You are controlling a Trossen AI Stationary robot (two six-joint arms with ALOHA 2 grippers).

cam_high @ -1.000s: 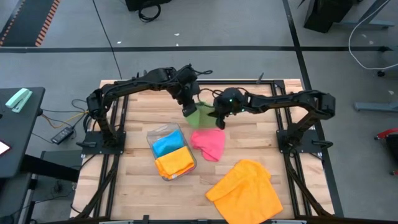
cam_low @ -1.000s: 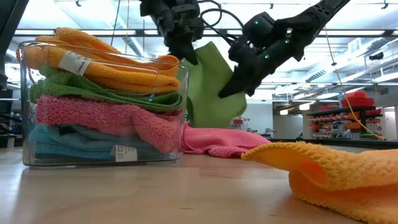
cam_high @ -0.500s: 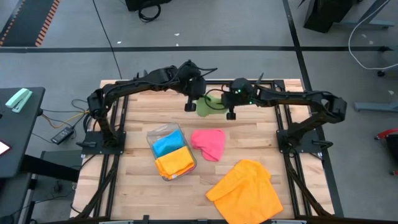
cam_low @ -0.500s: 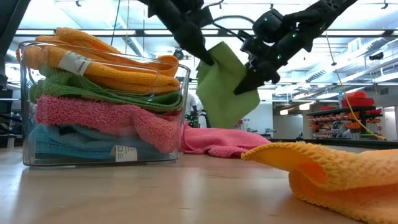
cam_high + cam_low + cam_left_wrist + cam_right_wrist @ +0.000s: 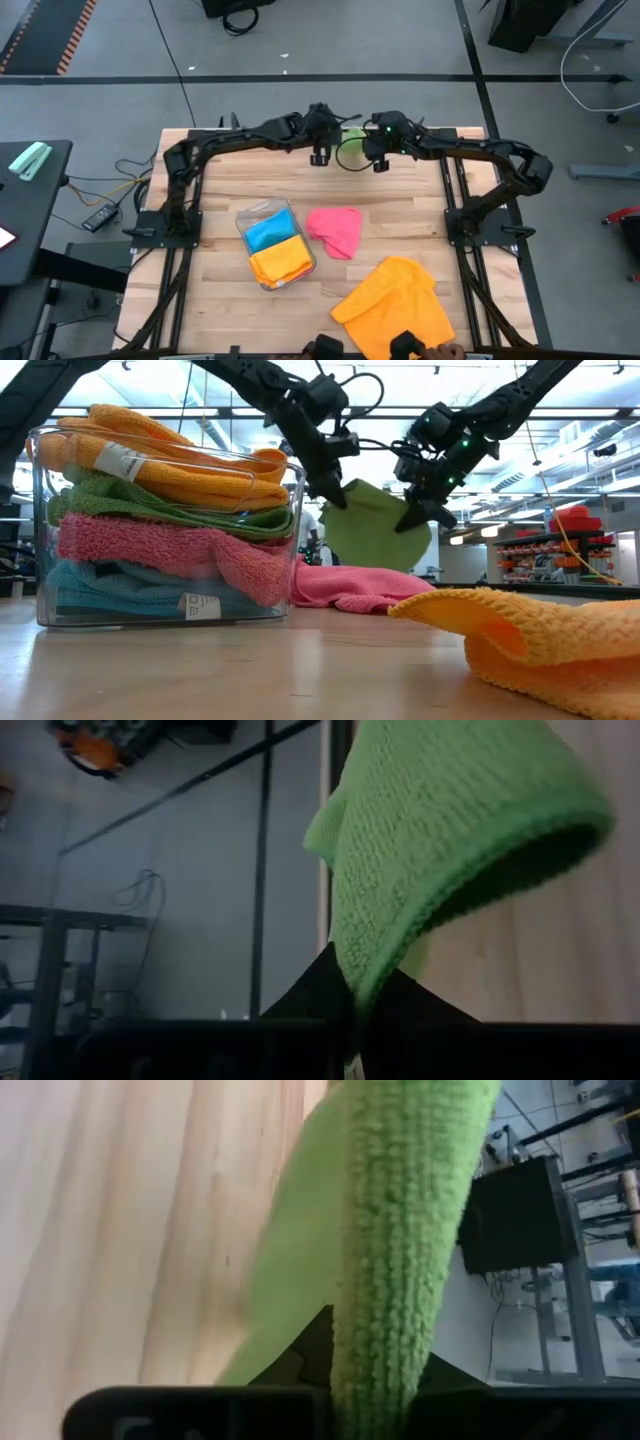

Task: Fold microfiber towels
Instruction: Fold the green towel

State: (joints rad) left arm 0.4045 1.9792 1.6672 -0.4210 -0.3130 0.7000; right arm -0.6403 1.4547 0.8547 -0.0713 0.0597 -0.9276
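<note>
Two grippers aloft over the table's far edge in the high view: left gripper (image 5: 319, 158) and right gripper (image 5: 377, 163) close together, green towel (image 5: 351, 152) stretched between them. Nearer on the wooden table (image 5: 400, 215), a clear tray (image 5: 264, 215) stuffed with folded cloths, a crumpled pink towel (image 5: 337, 230) beside it, an orange towel (image 5: 395, 305) spread loosely at the near edge.

From the low view, green towel hanging clear of the table, pinched at its upper corners, sagging in a curve between the two sets of fingers. Tray stacked with orange, green, pink and blue layers; pink towel lying behind, orange towel bulking in the foreground.

From the left wrist view, fingers clamped tight on a corner of the green cloth, its edge curling away over bare wood.

From the right wrist view, cloth running up from between the fingers, evidently pinched there; how firmly, impossible to tell.

Judged step: spreading the green towel for its first fold. Next move likely calls for lowering it flat onto open wood with the corners kept taut, without dragging across the pink towel.
</note>
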